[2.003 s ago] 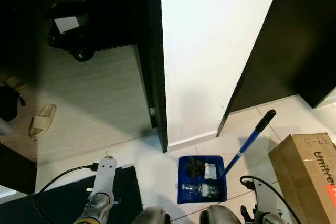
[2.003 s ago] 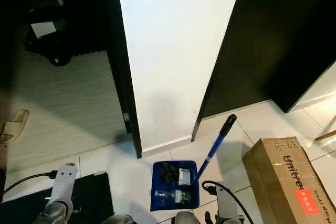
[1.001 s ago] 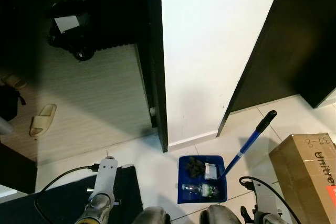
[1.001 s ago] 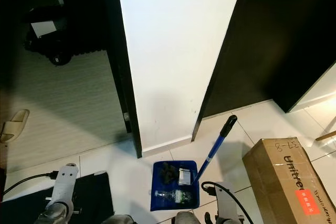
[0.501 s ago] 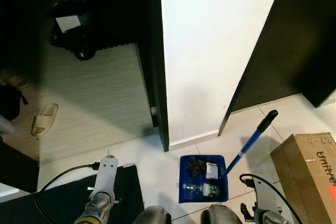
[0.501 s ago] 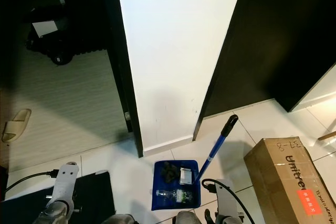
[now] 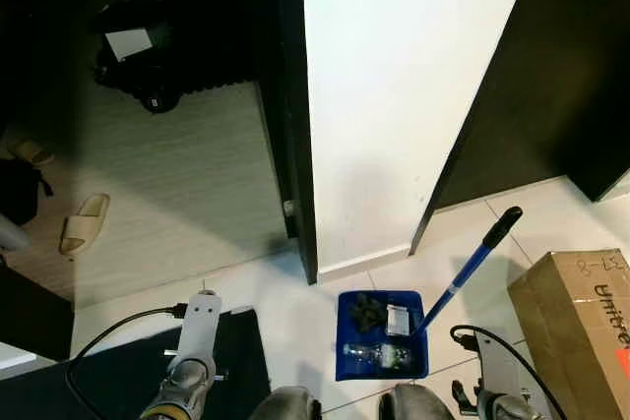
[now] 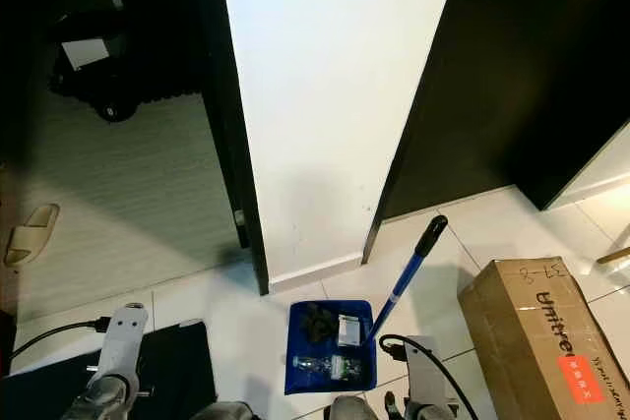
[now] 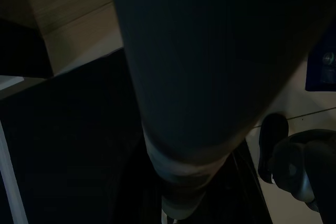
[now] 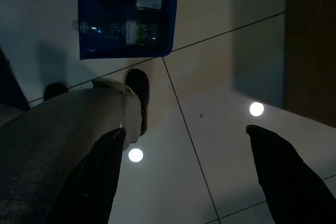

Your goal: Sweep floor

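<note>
The floor (image 7: pixel 295 302) near the robot is glossy pale tile, mirroring ceiling lights in the right wrist view; beyond the doorway it turns to matt, wood-grained planks (image 7: pixel 177 174). The dustpan (image 8: pixel 330 346) looks like smooth blue plastic, with a clear plastic bottle (image 8: pixel 325 367) in it. The box (image 8: pixel 536 327) is matt brown cardboard. The wall (image 8: pixel 325 95) is matt white. The mat (image 8: pixel 177 366) seems dull black, perhaps rubber.

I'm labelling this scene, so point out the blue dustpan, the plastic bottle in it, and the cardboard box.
blue dustpan (image 7: pixel 344 365): left eye view, bare near left corner of its tray.
plastic bottle (image 7: pixel 374 352): left eye view, middle of its clear body.
cardboard box (image 8: pixel 532 327): right eye view, middle of its top face.
</note>
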